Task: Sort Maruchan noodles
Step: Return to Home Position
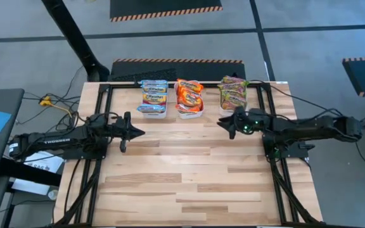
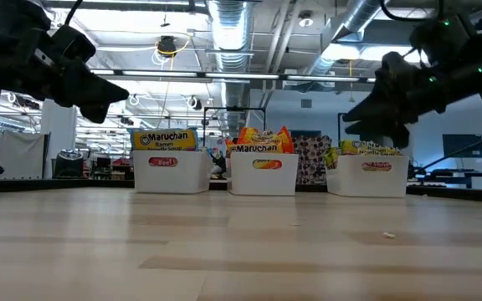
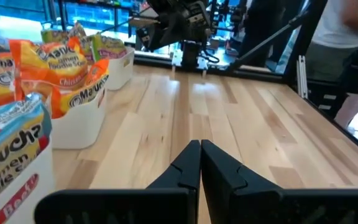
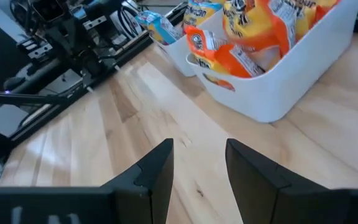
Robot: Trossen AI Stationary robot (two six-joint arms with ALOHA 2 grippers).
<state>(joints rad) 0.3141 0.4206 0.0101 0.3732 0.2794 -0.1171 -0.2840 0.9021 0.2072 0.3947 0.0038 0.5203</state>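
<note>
You have three white bins in a row at the surface's (image 1: 189, 177) far edge, all filled with Maruchan noodles. The left bin (image 2: 171, 176) holds blue packets (image 1: 154, 95), the middle bin (image 2: 263, 179) orange packets (image 1: 189, 95), and the right bin (image 2: 367, 179) green packets (image 1: 233, 92). Your left hand (image 3: 200, 163) hovers pinched together and empty. Your right hand (image 4: 199, 168) hovers parted, also empty.

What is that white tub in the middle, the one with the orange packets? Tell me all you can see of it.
The middle white bin is a rectangular open-topped tub of smooth white plastic with a red-and-yellow label on its front wall. It stands upright on the wooden table near its far edge, between the blue-packet bin and the green-packet bin, apart from both. Orange Maruchan noodle packets fill it and poke above its rim.
</note>
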